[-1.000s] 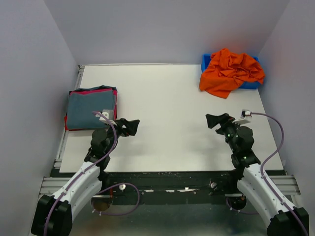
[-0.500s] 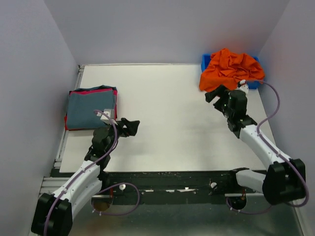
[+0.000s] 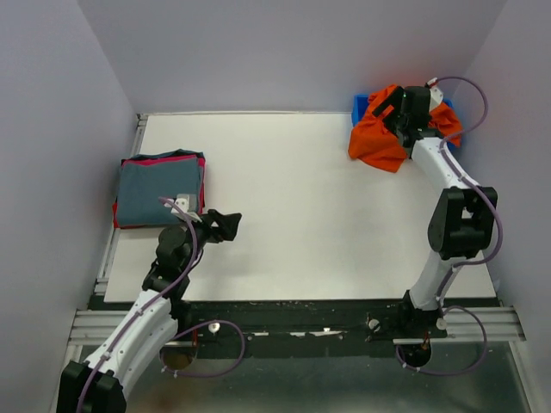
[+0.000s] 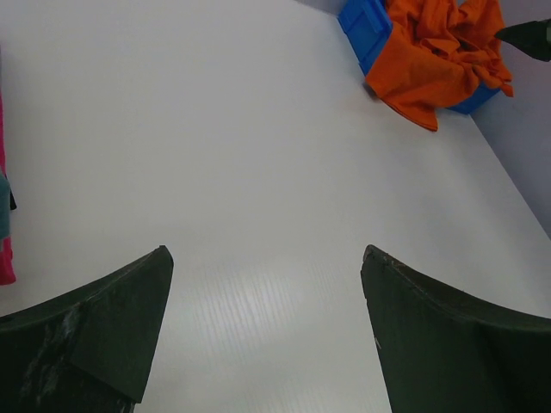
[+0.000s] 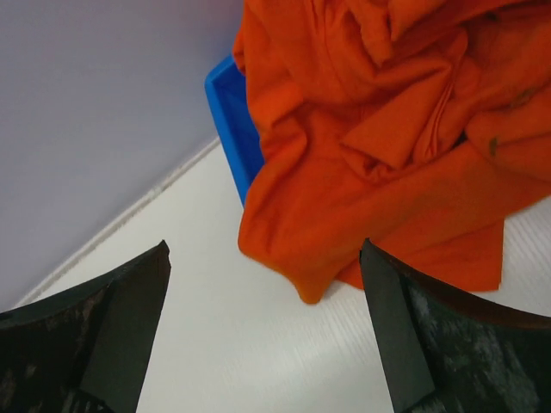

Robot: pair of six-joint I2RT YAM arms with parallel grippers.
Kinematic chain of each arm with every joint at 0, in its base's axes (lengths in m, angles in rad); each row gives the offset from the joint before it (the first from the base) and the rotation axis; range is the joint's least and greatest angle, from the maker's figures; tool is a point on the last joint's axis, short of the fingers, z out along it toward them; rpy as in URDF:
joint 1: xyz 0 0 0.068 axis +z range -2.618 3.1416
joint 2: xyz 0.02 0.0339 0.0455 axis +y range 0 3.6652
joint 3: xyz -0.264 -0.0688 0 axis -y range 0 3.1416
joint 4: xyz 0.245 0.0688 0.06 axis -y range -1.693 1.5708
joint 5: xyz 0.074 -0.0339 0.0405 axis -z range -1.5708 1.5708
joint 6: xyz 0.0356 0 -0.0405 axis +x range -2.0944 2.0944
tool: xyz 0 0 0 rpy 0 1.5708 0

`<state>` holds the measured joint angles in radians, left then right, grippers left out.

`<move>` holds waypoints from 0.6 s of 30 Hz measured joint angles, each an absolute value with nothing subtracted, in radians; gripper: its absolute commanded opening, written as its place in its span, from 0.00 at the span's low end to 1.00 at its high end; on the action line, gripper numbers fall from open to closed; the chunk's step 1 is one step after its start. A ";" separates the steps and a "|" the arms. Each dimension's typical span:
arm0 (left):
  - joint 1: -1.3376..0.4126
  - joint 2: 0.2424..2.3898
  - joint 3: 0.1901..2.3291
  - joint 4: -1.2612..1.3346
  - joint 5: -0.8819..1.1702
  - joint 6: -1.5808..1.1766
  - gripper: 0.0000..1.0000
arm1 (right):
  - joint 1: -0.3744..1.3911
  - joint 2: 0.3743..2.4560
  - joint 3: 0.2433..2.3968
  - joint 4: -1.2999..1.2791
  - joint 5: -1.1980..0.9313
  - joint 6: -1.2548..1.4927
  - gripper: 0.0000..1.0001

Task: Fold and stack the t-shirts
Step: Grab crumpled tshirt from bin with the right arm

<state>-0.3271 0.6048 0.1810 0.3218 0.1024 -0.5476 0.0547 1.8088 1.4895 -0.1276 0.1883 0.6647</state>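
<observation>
Right wrist, orange t-shirts (image 5: 387, 129) ahead of R hand (image 5: 265, 256)

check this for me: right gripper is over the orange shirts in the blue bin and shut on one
Not quite. The right gripper is over the orange shirts in the blue bin, but it is open and grips nothing; the right wrist view shows it.

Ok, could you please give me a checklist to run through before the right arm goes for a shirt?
1. Right claw open: ok.
2. Right claw above the orange t-shirts: ok.
3. One shirt separable from the crumpled heap: cannot tell.
4. Heap free of the blue bin: not ok, it drapes over the rim.
5. Left claw open, empty: ok.
6. Folded stack tidy: ok.
</observation>
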 measured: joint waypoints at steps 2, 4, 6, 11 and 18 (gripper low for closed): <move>-0.327 0.583 0.181 0.312 0.102 -0.548 0.99 | 0.031 1.874 1.583 -0.148 0.194 0.661 0.98; -0.327 0.573 0.181 0.307 0.102 -0.548 0.99 | 0.003 1.936 1.666 -0.179 0.198 0.662 0.98; -0.327 0.569 0.181 0.304 0.102 -0.548 0.99 | -0.023 1.992 1.730 -0.199 0.207 0.662 0.97; -0.327 0.569 0.176 0.303 0.101 -0.548 0.99 | -0.067 2.103 1.802 -0.237 0.219 0.689 0.94; -0.327 0.578 0.172 0.303 0.101 -0.548 0.99 | -0.111 2.270 1.924 -0.232 0.180 0.743 0.64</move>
<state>-0.3275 0.5777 0.1722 0.3035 0.1013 -0.5476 -0.1112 2.2700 1.9236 -0.2317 0.1802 0.7429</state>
